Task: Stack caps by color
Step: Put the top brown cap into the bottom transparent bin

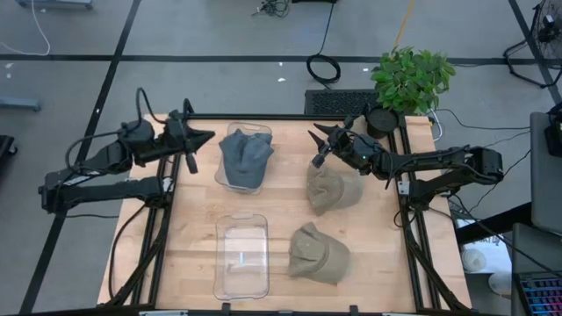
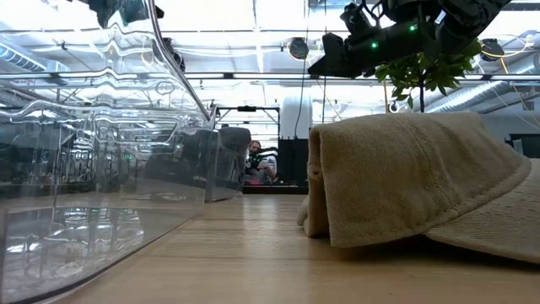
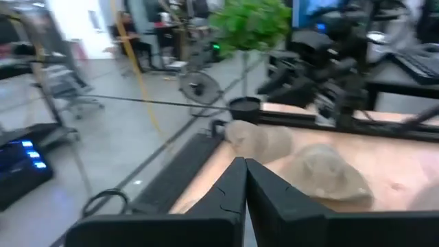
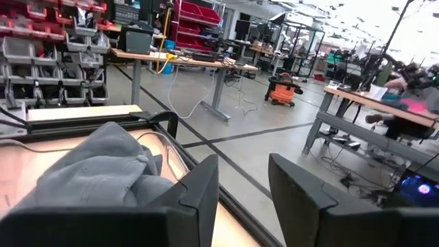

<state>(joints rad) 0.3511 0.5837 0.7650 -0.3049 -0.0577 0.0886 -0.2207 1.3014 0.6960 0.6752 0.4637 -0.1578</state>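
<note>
Blue-grey caps [image 1: 245,154] crumpled in bin [image 1: 230,180]; 3 tan caps [image 1: 334,188] flat on table [image 1: 378,246].

The caps in the far bin [image 1: 230,180] are slate blue-grey [image 1: 245,156]. The three other cap piles are tan: one [image 1: 334,189] lies farther back, one [image 1: 320,254] in the middle, one nearer the front. Both bins are clear plastic; the near bin [image 1: 241,256] shows the wood through it. The table [image 1: 198,228] is pale wood with a black frame. Both arms are black, and the right gripper [image 1: 321,149] carries small green lights. The plant [image 1: 411,77] is bright green in a black pot. The floor is grey with black lines.
</note>
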